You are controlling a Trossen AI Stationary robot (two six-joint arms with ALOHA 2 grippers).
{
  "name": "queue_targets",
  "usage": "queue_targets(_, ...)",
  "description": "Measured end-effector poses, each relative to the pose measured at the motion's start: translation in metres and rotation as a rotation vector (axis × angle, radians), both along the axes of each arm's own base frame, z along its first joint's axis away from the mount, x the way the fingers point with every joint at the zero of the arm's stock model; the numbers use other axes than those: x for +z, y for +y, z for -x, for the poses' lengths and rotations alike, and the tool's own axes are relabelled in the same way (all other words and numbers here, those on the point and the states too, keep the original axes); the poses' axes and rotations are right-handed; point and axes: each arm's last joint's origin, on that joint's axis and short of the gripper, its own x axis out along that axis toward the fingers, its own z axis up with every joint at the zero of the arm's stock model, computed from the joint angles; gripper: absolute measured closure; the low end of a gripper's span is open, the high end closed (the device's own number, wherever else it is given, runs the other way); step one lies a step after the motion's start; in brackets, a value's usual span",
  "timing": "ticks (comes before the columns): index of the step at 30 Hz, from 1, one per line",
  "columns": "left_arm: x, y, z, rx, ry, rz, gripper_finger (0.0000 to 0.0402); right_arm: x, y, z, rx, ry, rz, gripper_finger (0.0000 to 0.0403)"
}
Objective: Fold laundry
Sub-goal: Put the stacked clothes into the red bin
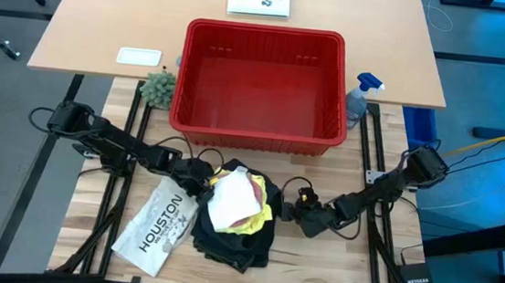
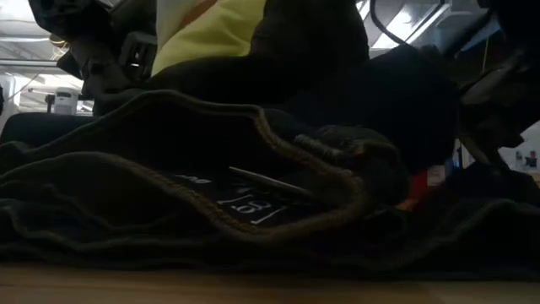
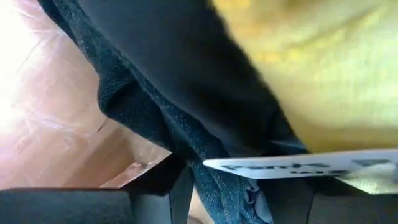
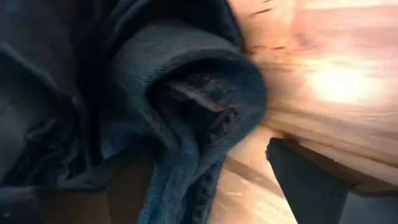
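A: Black trousers (image 1: 235,236) heaped at 6 o'clock of the red basket (image 1: 262,87), yellow T-shirt (image 1: 264,218) and white cloth (image 1: 228,205) piled on top.

B: Yep. Left gripper (image 1: 196,181) at the heap's 9 o'clock, fingers parted around dark cloth. Right gripper (image 1: 303,212) at 3 o'clock, spread wide around the denim edge.

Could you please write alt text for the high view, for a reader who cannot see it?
Seen from above, a heap of laundry, dark trousers under yellow, white and pink cloth, lies on a wooden table before an empty red basket. The left gripper and right gripper flank the heap.
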Motion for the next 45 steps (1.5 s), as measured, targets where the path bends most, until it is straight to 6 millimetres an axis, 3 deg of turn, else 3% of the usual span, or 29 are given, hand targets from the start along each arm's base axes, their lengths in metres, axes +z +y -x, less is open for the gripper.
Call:
queue_targets(11, -0.001, 0.003, 0.001, -0.014, 0.011, -0.034, 0.0243, -0.004, 0.001, -0.004, -0.018, -0.004, -0.072, 0.0091)
queue_targets(21, -0.002, 0.003, 0.002, -0.027, 0.015, -0.048, 0.0242, -0.012, -0.003, -0.044, 0.051, 0.009, -0.078, 0.0091)
queue_targets(33, -0.002, 0.003, 0.002, -0.033, 0.008, -0.055, 0.0242, -0.012, -0.002, -0.045, 0.078, 0.014, -0.088, 0.0094)
queue_targets(38, -0.002, 0.003, 0.001, -0.031, 0.004, -0.054, 0.0242, -0.012, -0.003, -0.046, 0.081, 0.008, -0.087, 0.0158)
queue_targets(45, 0.0, 0.003, 0.0, -0.027, -0.018, -0.054, 0.0242, -0.011, -0.006, -0.049, 0.116, -0.011, -0.058, 0.0339)
